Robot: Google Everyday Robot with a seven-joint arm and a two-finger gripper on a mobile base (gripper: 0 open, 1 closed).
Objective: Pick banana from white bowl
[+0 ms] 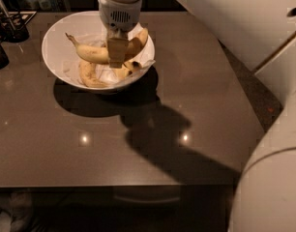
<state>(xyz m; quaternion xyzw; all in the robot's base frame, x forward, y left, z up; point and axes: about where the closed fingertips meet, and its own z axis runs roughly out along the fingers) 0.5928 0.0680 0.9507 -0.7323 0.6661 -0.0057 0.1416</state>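
Note:
The white bowl [56,57] stands at the back left of the dark table. My gripper [117,57] reaches straight down into it from above and is shut on the banana [92,53]. The banana is long, curved and yellow, with a dark tip at its left end. It runs across the bowl under the fingers [117,47], and its right end [140,38] points toward the rim. The fingers hide its middle. Two shorter pale bananas [89,75] lie lower in the bowl on white paper.
Dark objects [5,25] stand at the table's back left corner, close to the bowl. My white arm [225,18] crosses the upper right, and its body fills the right edge. The table's front edge [114,185] runs across the bottom.

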